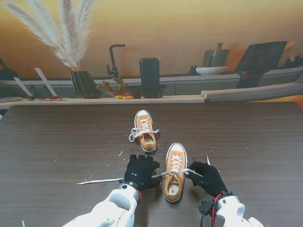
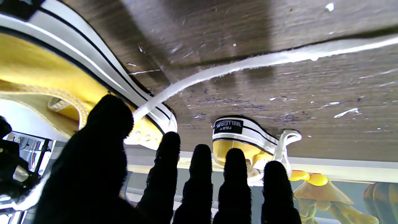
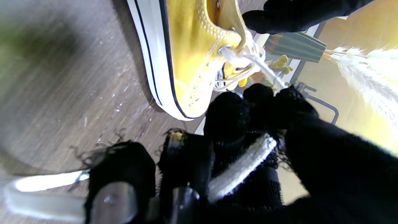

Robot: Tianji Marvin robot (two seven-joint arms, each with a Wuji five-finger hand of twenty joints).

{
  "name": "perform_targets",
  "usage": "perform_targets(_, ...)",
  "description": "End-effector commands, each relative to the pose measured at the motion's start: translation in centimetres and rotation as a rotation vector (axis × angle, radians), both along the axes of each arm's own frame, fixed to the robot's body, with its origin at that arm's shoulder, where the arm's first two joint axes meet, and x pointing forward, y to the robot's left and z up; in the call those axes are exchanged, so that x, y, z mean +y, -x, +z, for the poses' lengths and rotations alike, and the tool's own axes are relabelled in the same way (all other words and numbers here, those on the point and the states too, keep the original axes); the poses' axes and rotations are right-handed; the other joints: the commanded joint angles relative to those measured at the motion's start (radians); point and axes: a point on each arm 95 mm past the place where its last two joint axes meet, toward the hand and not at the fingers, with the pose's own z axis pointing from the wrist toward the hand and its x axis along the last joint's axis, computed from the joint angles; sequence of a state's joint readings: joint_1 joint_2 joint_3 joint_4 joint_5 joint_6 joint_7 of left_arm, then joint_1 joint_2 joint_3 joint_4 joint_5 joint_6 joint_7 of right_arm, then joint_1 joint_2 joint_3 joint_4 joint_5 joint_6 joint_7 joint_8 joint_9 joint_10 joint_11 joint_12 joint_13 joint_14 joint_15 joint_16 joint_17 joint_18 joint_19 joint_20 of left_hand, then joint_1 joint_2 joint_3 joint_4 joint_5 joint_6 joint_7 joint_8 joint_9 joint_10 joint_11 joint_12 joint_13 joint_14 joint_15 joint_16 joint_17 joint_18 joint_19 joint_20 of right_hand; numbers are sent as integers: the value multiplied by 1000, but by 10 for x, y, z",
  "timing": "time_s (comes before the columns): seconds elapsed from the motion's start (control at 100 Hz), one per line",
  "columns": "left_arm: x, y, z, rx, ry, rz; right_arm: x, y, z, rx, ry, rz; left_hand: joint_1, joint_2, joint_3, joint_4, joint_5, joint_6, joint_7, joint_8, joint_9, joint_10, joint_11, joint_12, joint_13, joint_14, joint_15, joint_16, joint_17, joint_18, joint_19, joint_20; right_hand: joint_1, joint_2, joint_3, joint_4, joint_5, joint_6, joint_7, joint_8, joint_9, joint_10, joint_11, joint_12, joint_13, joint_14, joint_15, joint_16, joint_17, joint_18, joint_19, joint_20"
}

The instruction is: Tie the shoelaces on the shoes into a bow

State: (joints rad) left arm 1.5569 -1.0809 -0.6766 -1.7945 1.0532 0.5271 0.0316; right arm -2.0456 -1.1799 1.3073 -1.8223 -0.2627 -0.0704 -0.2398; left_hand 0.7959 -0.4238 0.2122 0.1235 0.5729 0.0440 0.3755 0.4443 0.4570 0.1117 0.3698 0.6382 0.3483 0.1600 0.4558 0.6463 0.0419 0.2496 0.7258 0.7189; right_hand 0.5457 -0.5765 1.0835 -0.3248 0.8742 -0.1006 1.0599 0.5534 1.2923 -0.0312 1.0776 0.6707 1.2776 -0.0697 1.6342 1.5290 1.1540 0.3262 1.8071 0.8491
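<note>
Down on the dark table, seen from the stand, two yellow shoes lay with toes pointing away from me: the far shoe with its lace in a bow, and the near shoe between both black-gloved hands. The left hand was just left of the near shoe, and a white left lace ran along the table from it toward the left. The right hand sat just right of the shoe, with the right lace stretched taut from the eyelets to its fingertips.

From the left wrist, the left hand showed its fingers straight and slightly apart; the thumb was just short of the near shoe. Whether it pinched the left lace, I could not tell. The far shoe stood beyond the fingertips.

From the right wrist, the right hand was curled, thumb and forefinger pinching the right lace where it left the near shoe; the lace continued across the palm.
</note>
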Motion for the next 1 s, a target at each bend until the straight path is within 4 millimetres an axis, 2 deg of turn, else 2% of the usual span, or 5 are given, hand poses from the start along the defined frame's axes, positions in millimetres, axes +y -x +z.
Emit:
perform_targets(0.0,-2,-2,-1,11,-6,-1,1,2,0,15,-2,18,31,-22,37,1,17,42,22,26,-5,18,16,28,-25,-5,26,38,-3,-43,26,6,18,31,-28,35,16,-60,9,5,-16,98,-12,14,29,-166,26,41,29,-12,249,-8)
perform_targets(0.36,-10,-14,-21,11,-31,10,-1,3,0,19,-8,18,38,27,53,-20,29,36,65,43,17,27,36,35,-7,-7,53,41,13,-42,75,3,21,34,-32,36,15,-62,10,10,-20,100,-14,14,28,-158,21,41,28,-5,242,-10)
perform_targets(0.49,-13,-19,-28,11,-31,8,-1,4,0,21,-14,17,57,50,57,-28,35,26,85,50,27,7,49,40,0,-9,65,44,16,-45,94,4,24,34,-32,37,14,-59,9,11,-20,101,-14,14,28,-155,19,41,27,-4,240,-10)
perform_targets(0.66,-16,-24,-37,4,-24,2,-2,5,1,20,-19,17,101,72,38,-63,32,-17,144,96,53,0,73,49,18,-15,87,47,24,-52,137,1,26,34,-34,37,15,-57,9,12,-21,103,-14,14,27,-151,17,41,27,0,237,-11)
perform_targets(0.99,-18,-26,-50,17,-2,-26,-2,7,2,23,-22,31,203,178,-83,-65,62,-106,225,82,92,-8,94,57,29,-18,109,50,21,-67,193,-3,30,35,-36,38,17,-54,9,15,-23,106,-14,15,26,-140,11,41,26,7,228,-13)
